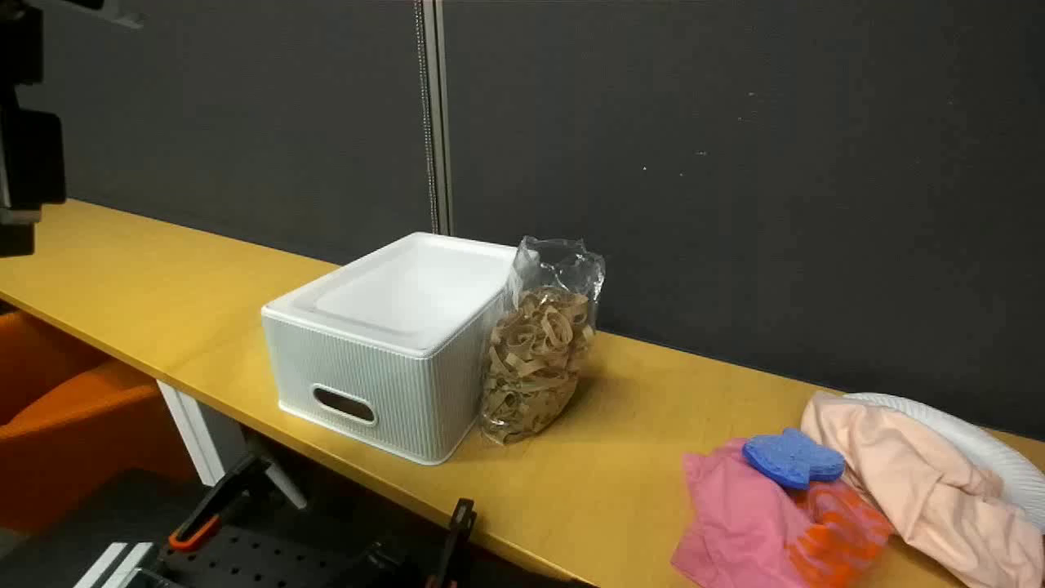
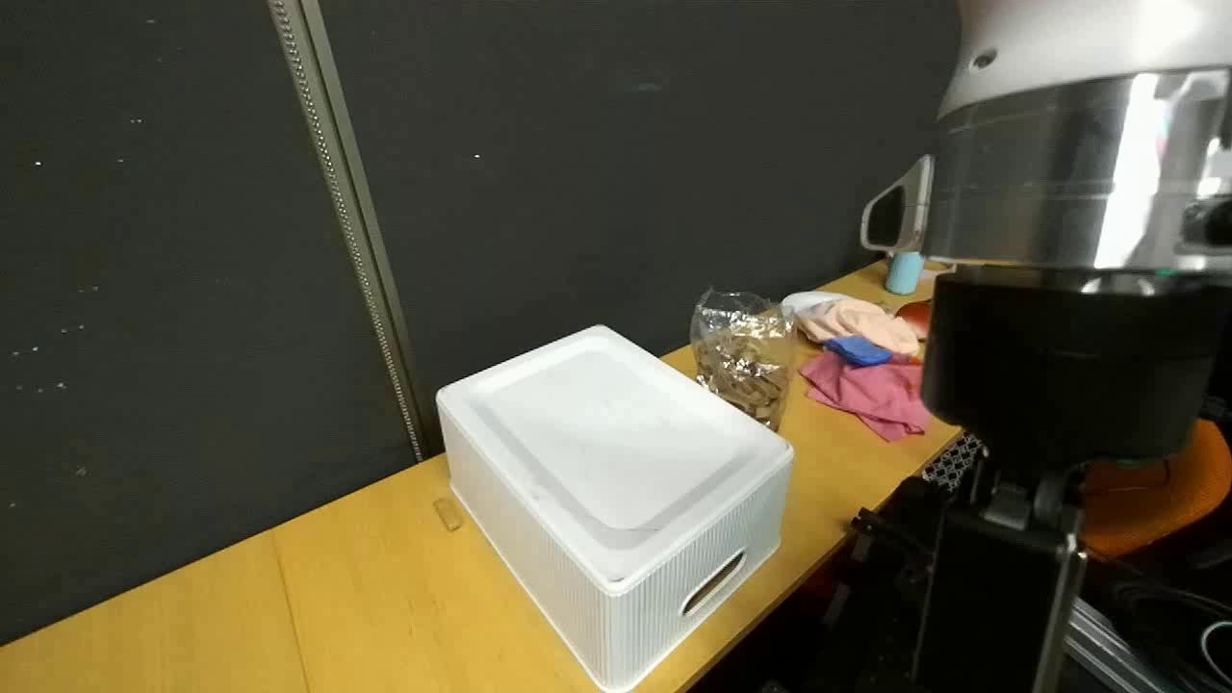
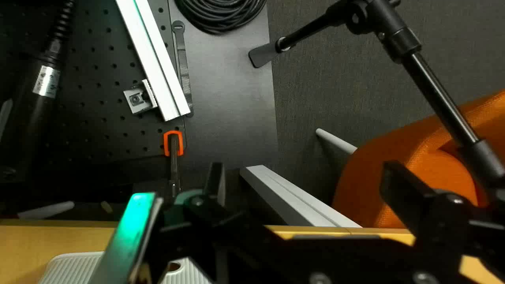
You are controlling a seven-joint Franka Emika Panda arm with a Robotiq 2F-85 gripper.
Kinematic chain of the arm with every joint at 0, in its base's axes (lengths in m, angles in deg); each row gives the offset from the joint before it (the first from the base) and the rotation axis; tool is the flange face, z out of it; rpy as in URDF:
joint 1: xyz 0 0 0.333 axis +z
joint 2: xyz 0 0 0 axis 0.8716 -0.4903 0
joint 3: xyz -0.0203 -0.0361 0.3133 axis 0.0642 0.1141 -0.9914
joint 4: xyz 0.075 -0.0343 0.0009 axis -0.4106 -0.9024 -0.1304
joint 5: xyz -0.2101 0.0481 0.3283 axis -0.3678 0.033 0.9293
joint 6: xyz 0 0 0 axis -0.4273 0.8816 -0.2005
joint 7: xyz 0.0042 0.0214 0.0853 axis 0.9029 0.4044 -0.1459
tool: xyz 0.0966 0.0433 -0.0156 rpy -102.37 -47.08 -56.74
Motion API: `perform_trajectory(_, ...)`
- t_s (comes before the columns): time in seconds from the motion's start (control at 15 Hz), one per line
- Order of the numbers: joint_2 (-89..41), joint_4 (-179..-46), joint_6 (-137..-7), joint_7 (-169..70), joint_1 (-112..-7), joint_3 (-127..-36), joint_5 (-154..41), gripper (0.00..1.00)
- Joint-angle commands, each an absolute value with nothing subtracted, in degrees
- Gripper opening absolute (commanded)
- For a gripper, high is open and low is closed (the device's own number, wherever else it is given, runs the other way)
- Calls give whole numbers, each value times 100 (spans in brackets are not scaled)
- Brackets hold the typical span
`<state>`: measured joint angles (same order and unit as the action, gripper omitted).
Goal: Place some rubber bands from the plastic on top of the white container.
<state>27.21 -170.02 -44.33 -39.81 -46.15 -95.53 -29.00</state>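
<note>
A mass of thin, tan, looped rubber bands [image 1: 535, 359] is packed in a tall, clear, crinkled plastic bag [image 2: 741, 351]. In an exterior view the plastic bag stands left of the pincer [image 3: 303, 173] and well apart from it, on the yellow, wood-grain tabletop [image 2: 356, 597]. The bag is near upright. Its long axis runs up and down: the filled portion forms the base, and the loose transparent end points upward. Individual loops lie at mixed angles.

A white, rectangular, finely ribbed box [image 2: 621, 481] with a flat lid is also left of the pincer in an exterior view, just beside the bag; contact between the two cannot be determined. The long axis of the box runs from the dark grey panel [image 2: 616, 192] toward the front edge of the tabletop. The oval handle slot [image 2: 712, 584] faces that edge.

In the wrist view the two black fingers [image 3: 406, 187] of the pincer are set wide apart, with free space between the tips. The pincer is clear of bag and box.

Past the bag, left of the pincer in an exterior view, lie a crumpled pink cloth [image 2: 871, 399], a crumpled peach cloth [image 2: 857, 322] and a blue, sponge-like piece [image 2: 859, 350].
</note>
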Motion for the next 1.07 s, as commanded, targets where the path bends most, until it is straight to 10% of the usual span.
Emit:
perform_trajectory(0.0,2732,-16983,-4393,-4017,-4708,-9630,-2864,100)
perform_trajectory(1.0,2153,-15895,-4923,-3819,-5709,-9565,-4765,100)
